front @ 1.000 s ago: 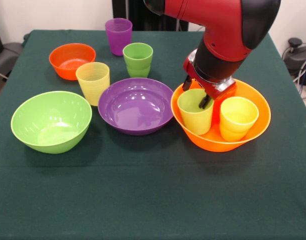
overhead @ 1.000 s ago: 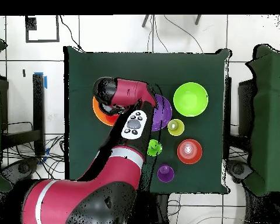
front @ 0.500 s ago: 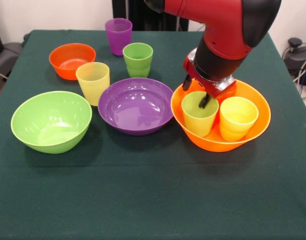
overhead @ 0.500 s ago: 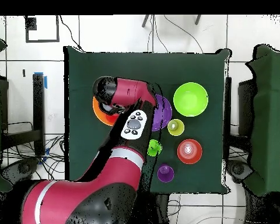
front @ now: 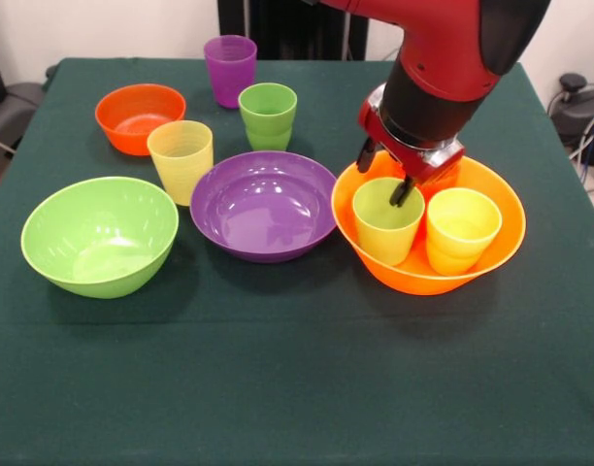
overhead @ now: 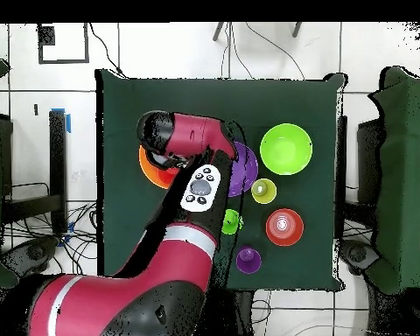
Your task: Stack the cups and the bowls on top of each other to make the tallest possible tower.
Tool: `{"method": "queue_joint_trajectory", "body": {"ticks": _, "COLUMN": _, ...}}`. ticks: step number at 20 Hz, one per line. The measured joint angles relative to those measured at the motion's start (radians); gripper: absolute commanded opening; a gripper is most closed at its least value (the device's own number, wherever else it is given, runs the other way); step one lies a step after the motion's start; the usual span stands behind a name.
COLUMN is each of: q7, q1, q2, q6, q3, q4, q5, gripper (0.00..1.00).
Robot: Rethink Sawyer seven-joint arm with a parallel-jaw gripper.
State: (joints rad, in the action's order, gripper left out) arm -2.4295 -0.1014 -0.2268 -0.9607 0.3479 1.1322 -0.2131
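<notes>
Hand (front: 384, 175) astride the far rim of the lime-green plastic cup (front: 385, 220), apparently unclenched, inside the large yellow-orange plastic bowl (front: 491, 254). Risk: an off-centre pinch tips it against the neighbouring yellow-orange cup (front: 461, 229).

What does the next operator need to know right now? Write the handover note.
Gripper: fingers open, astride the far rim of the lime green cup, one inside it, one outside; not closed on it.
That cup and a yellow-orange cup stand side by side in the large yellow-orange bowl, an orange cup behind them.
Loose on the table: purple bowl, lime green bowl, small orange bowl, pale yellow cup, green cup, purple cup.
Done: base bowl loaded with three cups.
Left: all stacking.
</notes>
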Motion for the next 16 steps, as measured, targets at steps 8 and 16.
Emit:
{"method": "queue_joint_trajectory", "body": {"ticks": 8, "q7": 0.0, "q1": 0.0, "q2": -0.027, "q6": 0.0, "q3": 0.0, "q4": 0.0, "q5": 0.003, "gripper": 1.0}}
{"method": "queue_joint_trajectory", "body": {"ticks": 16, "q7": 0.0, "q1": 0.007, "q2": -0.075, "q6": 0.0, "q3": 0.0, "q4": 0.004, "q5": 0.004, "gripper": 1.0}}
